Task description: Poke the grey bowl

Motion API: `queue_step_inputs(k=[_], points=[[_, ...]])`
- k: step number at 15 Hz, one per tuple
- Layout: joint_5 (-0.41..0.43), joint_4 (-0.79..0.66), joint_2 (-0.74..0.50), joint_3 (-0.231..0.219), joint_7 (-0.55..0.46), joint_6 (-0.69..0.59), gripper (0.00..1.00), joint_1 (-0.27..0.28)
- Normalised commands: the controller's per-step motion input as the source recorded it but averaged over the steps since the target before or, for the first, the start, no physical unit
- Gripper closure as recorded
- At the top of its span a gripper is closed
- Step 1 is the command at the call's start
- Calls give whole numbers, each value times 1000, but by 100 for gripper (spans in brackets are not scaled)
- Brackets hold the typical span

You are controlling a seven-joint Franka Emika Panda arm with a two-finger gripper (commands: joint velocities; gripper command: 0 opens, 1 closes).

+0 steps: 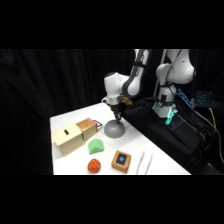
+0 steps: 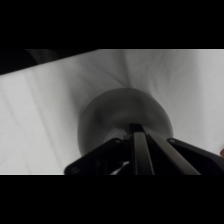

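Note:
The grey bowl (image 1: pixel 114 129) is a dark dome lying upside down on the white table (image 1: pixel 65 121), near its far edge. My gripper (image 1: pixel 118 119) comes straight down onto the dome's top, and its tip looks to be touching it. In the wrist view the bowl (image 2: pixel 115 112) fills the middle, and the gripper (image 2: pixel 137 131) is shut with its fingers pressed together into one narrow bar that ends on the bowl's crown. Nothing is held between them.
A wooden box (image 1: pixel 75 136) stands left of the bowl. In front lie a green lump (image 1: pixel 95 146), an orange ball (image 1: pixel 94 165), a small wooden block with a blue square (image 1: pixel 121 161) and metal tongs (image 1: pixel 144 162). Black equipment (image 1: pixel 165 127) borders the table's right side.

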Motion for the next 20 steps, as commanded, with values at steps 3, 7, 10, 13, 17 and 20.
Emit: queue_step_inputs(k=[3,7,10,13,17,20], points=[[-122,-248,-372,34,135,26,98,73],[-200,93,-193,-76,39,-146,98,-33],[-188,152,-152,-73,58,-218,98,-39],[-143,161,-85,-43,37,-204,98,-36],[-112,102,-111,-16,46,-172,97,-19],[-116,65,-133,-9,78,-153,72,-7]])
